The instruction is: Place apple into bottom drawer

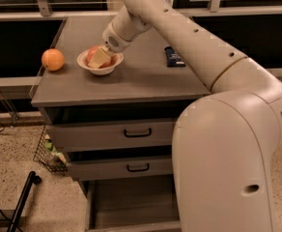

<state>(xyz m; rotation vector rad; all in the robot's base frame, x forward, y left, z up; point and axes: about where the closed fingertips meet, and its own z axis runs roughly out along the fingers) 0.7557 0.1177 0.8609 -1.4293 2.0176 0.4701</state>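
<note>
The apple (92,54), red-pink, lies in a white bowl (100,70) on the left part of the grey cabinet top (131,79). My gripper (101,57) reaches down into the bowl from the right and covers most of the apple. It is right against the fruit. The bottom drawer (131,208) stands pulled out at the foot of the cabinet, a plain grey tray with nothing visible in it. My arm's large body hides the drawer's right part.
An orange (52,60) sits at the left edge of the top. A dark blue packet (173,57) lies to the right of the bowl. Two shut drawers with black handles (137,132) are above the open one. A wire basket (47,151) and a black pole (21,203) stand on the floor at left.
</note>
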